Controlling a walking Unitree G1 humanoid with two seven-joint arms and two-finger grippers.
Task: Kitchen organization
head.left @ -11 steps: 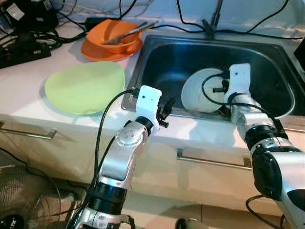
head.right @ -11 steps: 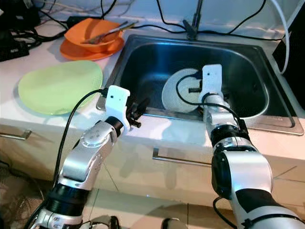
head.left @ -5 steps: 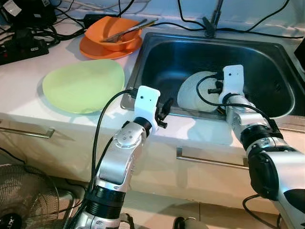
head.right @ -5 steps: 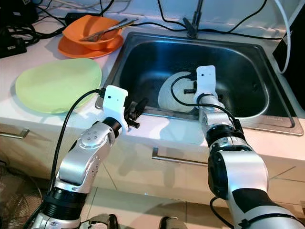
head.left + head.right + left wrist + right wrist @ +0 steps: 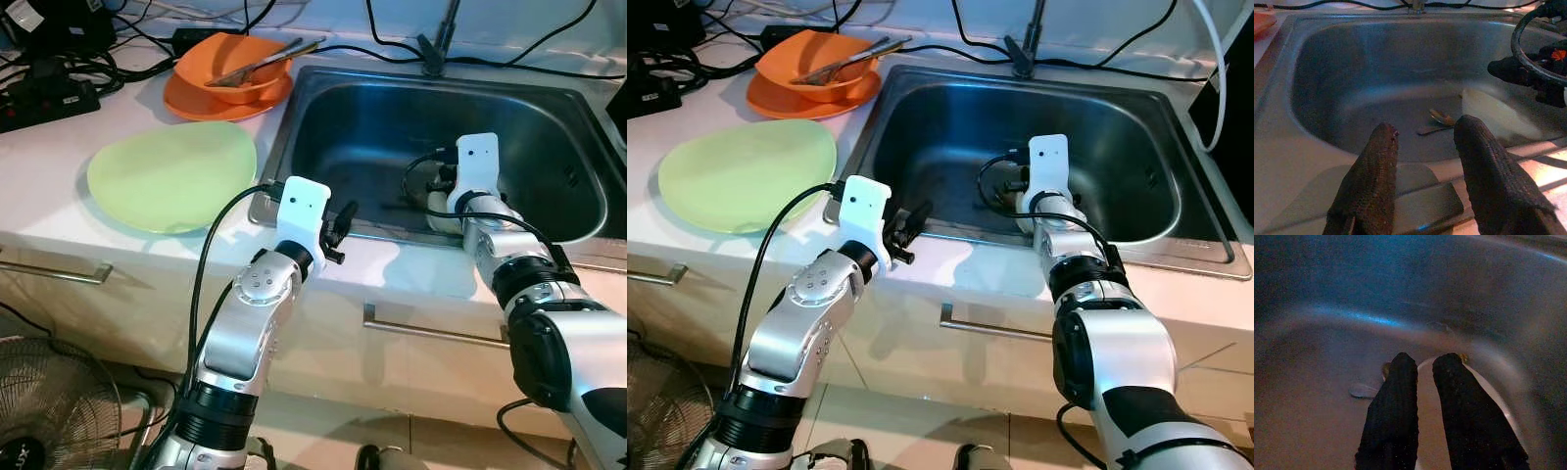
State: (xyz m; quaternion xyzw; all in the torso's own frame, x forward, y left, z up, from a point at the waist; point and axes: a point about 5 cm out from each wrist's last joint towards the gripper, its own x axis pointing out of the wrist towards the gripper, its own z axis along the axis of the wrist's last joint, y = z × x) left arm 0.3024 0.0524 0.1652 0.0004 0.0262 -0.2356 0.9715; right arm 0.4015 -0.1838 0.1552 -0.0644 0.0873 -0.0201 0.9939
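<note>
My right gripper (image 5: 1418,377) is open by the white plate's (image 5: 1498,115) rim, at the sink's (image 5: 323,103) 5 o'clock. I should grip it, then lift slowly and keep it tilted. Left gripper (image 5: 1422,142) waits apart at 7 o'clock.
</note>
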